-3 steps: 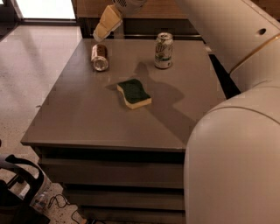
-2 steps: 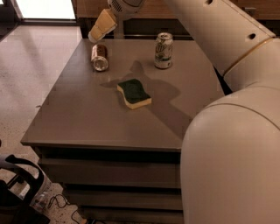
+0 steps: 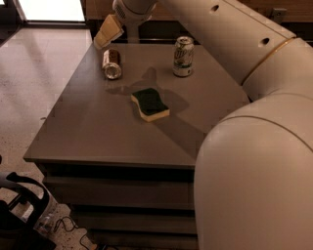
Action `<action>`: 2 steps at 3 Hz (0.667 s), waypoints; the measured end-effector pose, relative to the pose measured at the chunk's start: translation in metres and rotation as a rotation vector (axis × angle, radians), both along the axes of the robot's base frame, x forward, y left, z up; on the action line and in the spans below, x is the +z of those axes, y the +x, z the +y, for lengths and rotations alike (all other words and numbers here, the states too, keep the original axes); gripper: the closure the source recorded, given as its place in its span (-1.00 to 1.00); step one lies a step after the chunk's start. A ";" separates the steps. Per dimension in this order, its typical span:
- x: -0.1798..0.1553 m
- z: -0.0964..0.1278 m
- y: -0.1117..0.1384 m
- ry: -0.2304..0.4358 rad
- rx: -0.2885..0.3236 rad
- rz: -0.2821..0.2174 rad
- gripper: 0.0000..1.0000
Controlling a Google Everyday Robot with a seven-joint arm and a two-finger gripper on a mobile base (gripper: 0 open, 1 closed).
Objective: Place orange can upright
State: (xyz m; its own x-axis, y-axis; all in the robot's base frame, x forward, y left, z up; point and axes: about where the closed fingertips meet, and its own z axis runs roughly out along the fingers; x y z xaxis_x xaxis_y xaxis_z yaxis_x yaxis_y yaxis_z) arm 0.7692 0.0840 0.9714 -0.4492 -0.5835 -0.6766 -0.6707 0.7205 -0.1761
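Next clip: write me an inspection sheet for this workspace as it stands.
Surface: grey table, only shadows on the bare parts.
Job's things: orange can lying on its side near the far-left corner.
Clutter: green-white can upright at the back; sponge mid-table, green side up.
Grippers: gripper above the far-left edge, beside the orange can, apart from it.
Cables: what looks like a thin cable on the floor, lower left.
Surroundings: glossy floor; bright doorway.

The gripper (image 3: 107, 33) hangs over the far left corner of the table (image 3: 93, 136), just behind the lying orange can (image 3: 112, 64). Bare tabletop flanks that can's left and front. The sponge (image 3: 150, 104) and the upright white-and-green can (image 3: 183, 56) stand off to its right.
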 end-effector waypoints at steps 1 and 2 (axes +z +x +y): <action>-0.014 0.008 0.003 -0.047 -0.072 0.036 -1.00; -0.014 0.008 0.003 -0.047 -0.072 0.036 -1.00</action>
State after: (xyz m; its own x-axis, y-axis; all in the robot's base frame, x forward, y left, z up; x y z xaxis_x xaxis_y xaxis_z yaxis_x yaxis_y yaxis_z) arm 0.7719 0.0925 0.9579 -0.5144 -0.5795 -0.6321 -0.6239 0.7586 -0.1877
